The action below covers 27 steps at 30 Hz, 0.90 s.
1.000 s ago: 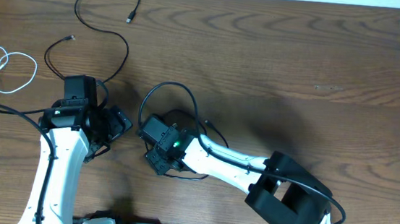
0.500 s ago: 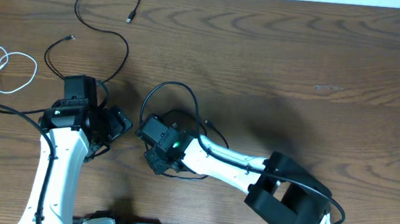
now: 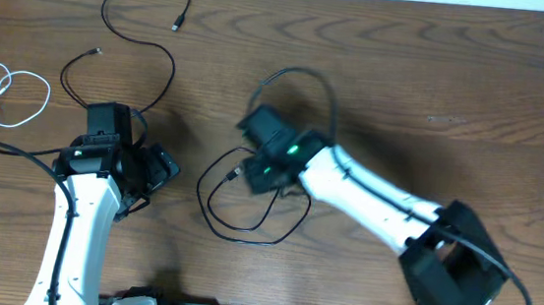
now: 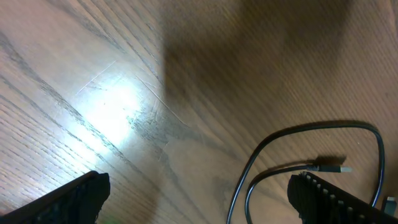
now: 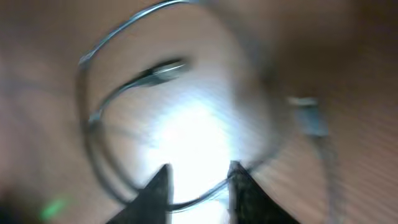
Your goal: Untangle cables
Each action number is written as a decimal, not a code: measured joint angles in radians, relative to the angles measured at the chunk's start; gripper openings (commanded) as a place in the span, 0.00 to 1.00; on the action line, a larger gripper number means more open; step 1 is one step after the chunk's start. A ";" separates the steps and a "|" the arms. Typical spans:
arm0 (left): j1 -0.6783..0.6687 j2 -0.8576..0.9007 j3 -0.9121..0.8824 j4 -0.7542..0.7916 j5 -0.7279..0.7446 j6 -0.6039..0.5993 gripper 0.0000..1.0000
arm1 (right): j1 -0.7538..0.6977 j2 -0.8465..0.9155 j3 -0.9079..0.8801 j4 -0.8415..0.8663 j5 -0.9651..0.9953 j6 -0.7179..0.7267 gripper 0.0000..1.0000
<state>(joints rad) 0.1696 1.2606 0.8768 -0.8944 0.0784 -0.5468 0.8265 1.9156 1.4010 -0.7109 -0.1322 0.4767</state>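
So, our right gripper (image 5: pixel 196 180) hovered over the last black cable (image 4: pixel 311 128), looped near the tabletop's middle. It was too blurry, so we couldn't tell if it gripped. Our left gripper (image 3: pixel 162 168) gaped empty. The other black cable (image 3: pixel 173 65) and white cable (image 3: pixel 48 95) lay apart, far-left. Next up, probably leaving that loop coiled.

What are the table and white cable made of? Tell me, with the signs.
The table looks like wood or wood-look laminate: brown with running grain, and the glare under the wrist light suggests a smooth sealed finish. The white cable is likely a plastic- or rubber-jacketed cord: thin, lying in loose curves. Its finish is too small to tell.
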 measured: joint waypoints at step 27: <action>-0.111 0.029 0.000 0.045 0.259 0.171 0.96 | -0.395 0.000 -0.002 -0.264 0.256 0.006 0.99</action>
<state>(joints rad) 0.0582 1.2900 0.8764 -0.8494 0.3374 -0.3759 0.4316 1.9156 1.3994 -0.9752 0.1234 0.4831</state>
